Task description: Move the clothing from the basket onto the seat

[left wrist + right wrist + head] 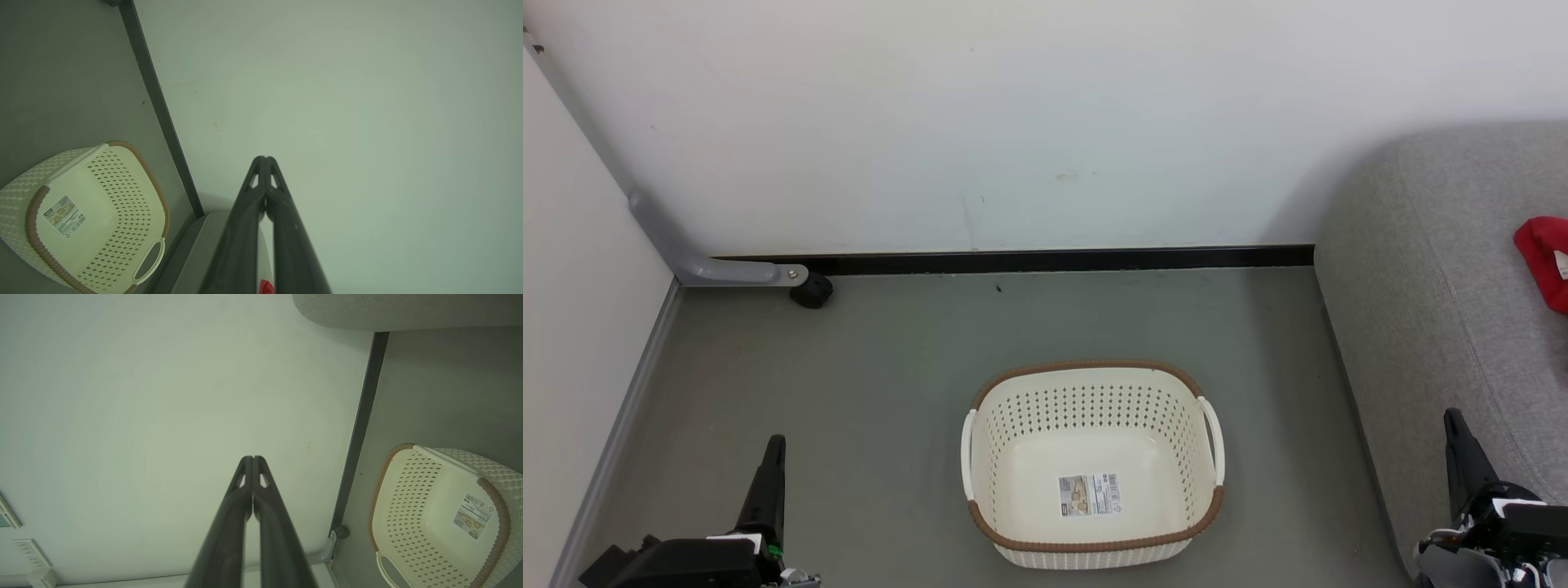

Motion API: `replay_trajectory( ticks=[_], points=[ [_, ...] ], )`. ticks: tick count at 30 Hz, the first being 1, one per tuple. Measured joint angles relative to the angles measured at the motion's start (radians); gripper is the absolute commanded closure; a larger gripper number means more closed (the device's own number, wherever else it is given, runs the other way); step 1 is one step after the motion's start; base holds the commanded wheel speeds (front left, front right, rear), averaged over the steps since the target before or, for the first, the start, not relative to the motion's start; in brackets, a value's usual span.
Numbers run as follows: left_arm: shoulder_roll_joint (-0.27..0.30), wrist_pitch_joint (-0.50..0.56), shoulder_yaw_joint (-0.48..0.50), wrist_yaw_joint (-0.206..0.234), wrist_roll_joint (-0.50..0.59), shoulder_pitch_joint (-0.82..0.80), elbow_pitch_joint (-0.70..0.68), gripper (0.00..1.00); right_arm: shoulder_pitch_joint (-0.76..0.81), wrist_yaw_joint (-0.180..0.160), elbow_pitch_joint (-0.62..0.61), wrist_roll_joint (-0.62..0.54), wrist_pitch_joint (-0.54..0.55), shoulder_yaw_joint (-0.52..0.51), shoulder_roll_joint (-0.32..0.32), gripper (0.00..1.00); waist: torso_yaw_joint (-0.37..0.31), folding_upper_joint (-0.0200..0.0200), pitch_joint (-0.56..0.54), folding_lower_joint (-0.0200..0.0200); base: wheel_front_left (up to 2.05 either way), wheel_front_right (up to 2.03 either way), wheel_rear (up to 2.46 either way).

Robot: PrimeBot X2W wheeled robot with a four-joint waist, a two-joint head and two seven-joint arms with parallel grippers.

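Right of the basket point(1086, 365), clothing point(1543, 261), maybe bunched, lies on the seat point(1421, 286); my left gripper point(265, 159) and right gripper point(252, 458) both pinched closed.

Head camera looked down from above at the basket point(1092, 365), both wrist cameras faced the wall point(367, 102), basket shared at each edge.

Even, bright light; soft shadows; wrist views green-tinted and edge-warped.

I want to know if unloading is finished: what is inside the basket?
The basket holds a label stuck on its bottom and nothing else. The strip just inside its near rim is hidden in the head view.
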Motion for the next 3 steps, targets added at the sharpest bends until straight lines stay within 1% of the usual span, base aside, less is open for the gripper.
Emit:
replay_trajectory(
  ticks=[3],
  points=[
    [0.000, 0.000, 0.000, 0.000, 0.000, 0.000, 0.000, 1.00, 0.000, 0.000, 0.000, 0.000, 0.000, 0.000, 0.000, 1.00, 0.000, 0.0000, 0.000, 0.0000, 0.00, 0.00, 0.00]
  ],
)
